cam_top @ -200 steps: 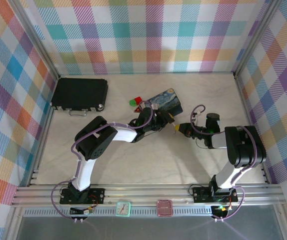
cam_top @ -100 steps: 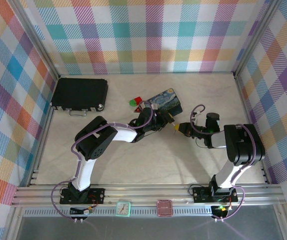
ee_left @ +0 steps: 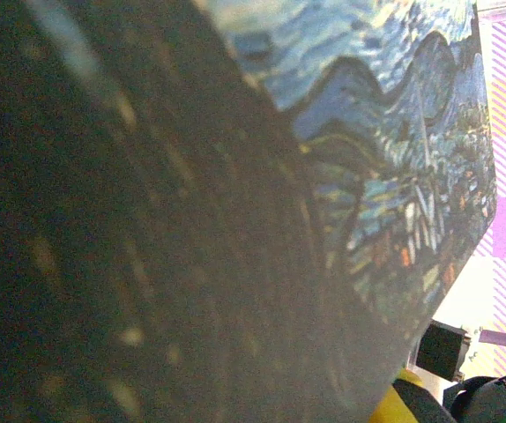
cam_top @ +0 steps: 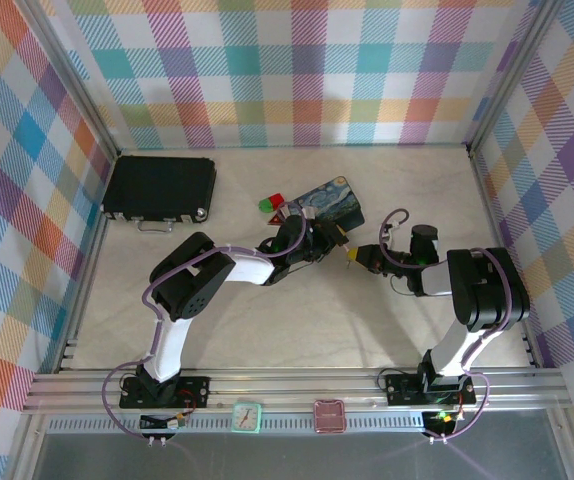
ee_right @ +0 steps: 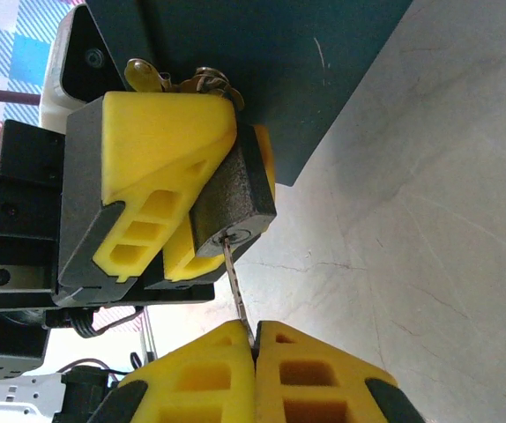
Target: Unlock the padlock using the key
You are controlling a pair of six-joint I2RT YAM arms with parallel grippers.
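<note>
1. Two-handed step, judged as key inserted and turn not yet made: tip of the key (ee_right: 234,284) seated in the keyway, thin shaft bridging the short gap back from the padlock (ee_right: 235,211).
2. Pinched by the right gripper (ee_right: 255,342), jaws fully shut on the key's head end, head itself hidden between the yellow pads.
3. Clamped in the left gripper (cam_top: 334,237), jaws narrow around the dark padlock body, apparently off the marble table (ee_right: 429,220), just beside the near right corner of the blue painted tin (ee_left: 385,132), mid-table.
4. Roll the right wrist about the shaft's own axis; avoid any sideways pull, likely to bend so thin a shaft or lever it out.
5. Brace with a firm left grip, to stop the body spinning along with the key.
6. Watch the silvery loop at the padlock's other end, probably the shackle (ee_right: 211,82), for release.
</note>
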